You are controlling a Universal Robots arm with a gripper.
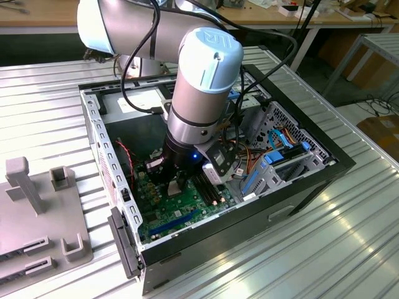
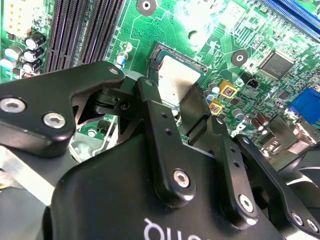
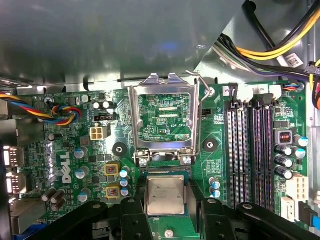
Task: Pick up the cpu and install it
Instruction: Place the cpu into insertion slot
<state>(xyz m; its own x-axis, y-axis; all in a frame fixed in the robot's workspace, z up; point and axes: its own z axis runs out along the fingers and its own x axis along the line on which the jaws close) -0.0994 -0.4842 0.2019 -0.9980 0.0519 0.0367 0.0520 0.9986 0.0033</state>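
Silver-grey metal, one small square: the cpu [image 3: 165, 196] lies flat just beside the hinge end of the socket frame [image 3: 162, 120], over the socket recess. I cannot tell whether it is fully seated.

Landmark: the socket frame, one bare steel window, swung open and lying back against the green board [image 3: 220, 165].

Claw: one gripper [image 3: 166, 185], set narrow, its two black fingers [image 3: 141, 192] pressed to opposite edges of the cpu. The second wrist view shows the same grip, gripper [image 2: 172, 95] over the cpu [image 2: 175, 77].

Counts, first wrist view:
- memory slots [image 3: 245, 155]: four, long and black, side by side, near the frame.
- yellow square parts [image 3: 111, 168]: two, on the far side of the frame from the slots.
- black round mounting holes [image 3: 210, 146]: two, one on either side of the frame.
- wire bundles [image 3: 60, 111]: two, one multi-coloured, well apart from the frame, the other yellow, black and purple, at the upper right.

Writing: white lettering is printed on the board beside the frame.

Exterior view: one arm [image 1: 199, 81] reaches down into one open computer case [image 1: 93, 124]; the gripper [image 1: 177, 180] sits low over the board [image 1: 181, 208].
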